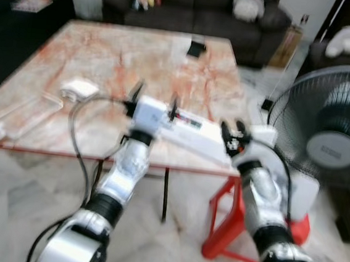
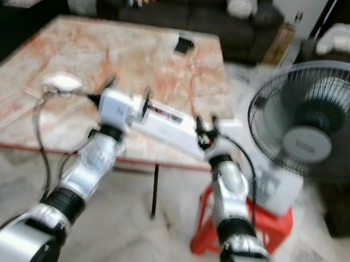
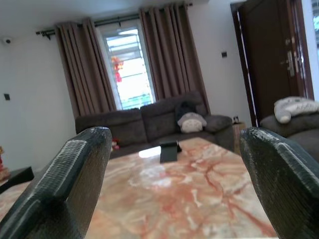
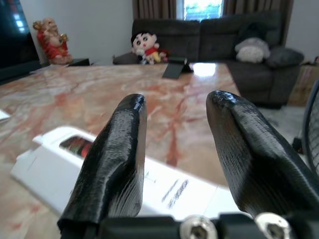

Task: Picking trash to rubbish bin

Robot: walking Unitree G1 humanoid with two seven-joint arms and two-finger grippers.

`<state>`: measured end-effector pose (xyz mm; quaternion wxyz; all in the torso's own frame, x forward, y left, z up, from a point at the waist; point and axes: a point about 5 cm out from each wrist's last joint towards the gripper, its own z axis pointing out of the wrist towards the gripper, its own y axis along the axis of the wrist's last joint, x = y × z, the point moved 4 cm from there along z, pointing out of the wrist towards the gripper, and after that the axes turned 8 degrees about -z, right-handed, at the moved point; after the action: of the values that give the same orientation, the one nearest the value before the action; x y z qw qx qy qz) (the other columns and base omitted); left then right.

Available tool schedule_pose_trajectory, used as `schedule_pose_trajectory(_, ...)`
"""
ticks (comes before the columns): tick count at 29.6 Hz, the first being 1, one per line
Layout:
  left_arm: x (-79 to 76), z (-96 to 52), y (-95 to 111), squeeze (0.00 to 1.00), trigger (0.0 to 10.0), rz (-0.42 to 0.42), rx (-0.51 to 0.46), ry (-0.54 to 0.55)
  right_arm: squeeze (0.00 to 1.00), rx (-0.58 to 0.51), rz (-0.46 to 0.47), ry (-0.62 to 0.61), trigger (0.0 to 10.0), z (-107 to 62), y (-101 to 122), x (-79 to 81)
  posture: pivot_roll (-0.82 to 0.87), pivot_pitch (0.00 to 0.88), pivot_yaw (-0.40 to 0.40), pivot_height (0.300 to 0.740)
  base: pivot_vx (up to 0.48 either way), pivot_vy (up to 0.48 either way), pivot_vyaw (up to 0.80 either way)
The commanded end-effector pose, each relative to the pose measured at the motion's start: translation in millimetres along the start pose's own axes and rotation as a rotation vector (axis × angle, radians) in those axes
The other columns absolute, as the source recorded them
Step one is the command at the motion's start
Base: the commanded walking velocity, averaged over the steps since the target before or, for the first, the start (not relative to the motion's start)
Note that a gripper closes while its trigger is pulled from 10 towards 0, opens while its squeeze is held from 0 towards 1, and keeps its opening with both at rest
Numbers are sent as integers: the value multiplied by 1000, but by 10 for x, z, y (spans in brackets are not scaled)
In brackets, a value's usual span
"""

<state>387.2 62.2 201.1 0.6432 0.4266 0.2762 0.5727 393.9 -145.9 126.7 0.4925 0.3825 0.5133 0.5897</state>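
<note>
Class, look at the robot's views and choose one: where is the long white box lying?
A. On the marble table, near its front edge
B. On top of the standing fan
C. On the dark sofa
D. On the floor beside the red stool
A: the long white box lies flat on the marble table near its front edge, just ahead of the open right gripper and beside the open left gripper.
</note>
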Motion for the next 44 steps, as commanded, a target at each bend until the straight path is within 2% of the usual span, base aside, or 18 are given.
schedule_pose_trajectory(1, 82, -10, -6, 0, 10000, 18, 5, 11, 0, -17, 8, 28, 10000, 58, 53, 108, -45, 16, -60, 740, 0, 0, 0)
schedule_pose_trajectory(9, 123, -36, 24, 0, 10000, 19, -9, 40, 0, -16, 7, 29, 10000, 56, 51, 109, -45, 16, -60, 740, 0, 0, 0)
schedule_pose_trajectory(13, 96, -95, -114, 0, 10000, 5, 61, 21, 0, -13, 7, 34, 10000, 57, 44, 124, -41, 19, -62, 740, 0, 0, 0)
schedule_pose_trajectory(17, 116, -105, -169, 0, 10000, -12, 89, 29, 0, -14, 7, 36, 10000, 56, 44, 133, -44, 19, -63, 740, 0, 0, 0)
schedule_pose_trajectory(24, 236, -22, -318, 0, 10000, 15, 206, 78, 0, -2, 5, 33, 10000, 33, 13, 113, -46, 20, -62, 740, 0, 0, 0)
schedule_pose_trajectory(32, 228, 108, -258, 0, 10000, 10, 205, 77, 0, 0, 0, 38, 10000, 28, 6, 129, -50, 22, -62, 740, 0, 0, 0)
schedule_pose_trajectory(38, 286, 180, -219, 0, 10000, 15, 207, 122, 0, 3, -1, 34, 10000, 22, 0, 113, -50, 22, -62, 740, 0, 0, 0)
schedule_pose_trajectory(40, 292, 179, -220, 0, 10000, 16, 208, 124, 0, 4, -2, 33, 10000, 22, -1, 112, -50, 22, -62, 740, 0, 0, 0)
schedule_pose_trajectory(44, 353, 84, -339, 0, 10000, 5, 261, 145, 0, 6, -3, 36, 10000, 17, -8, 119, -53, 26, -61, 740, 0, 0, 0)
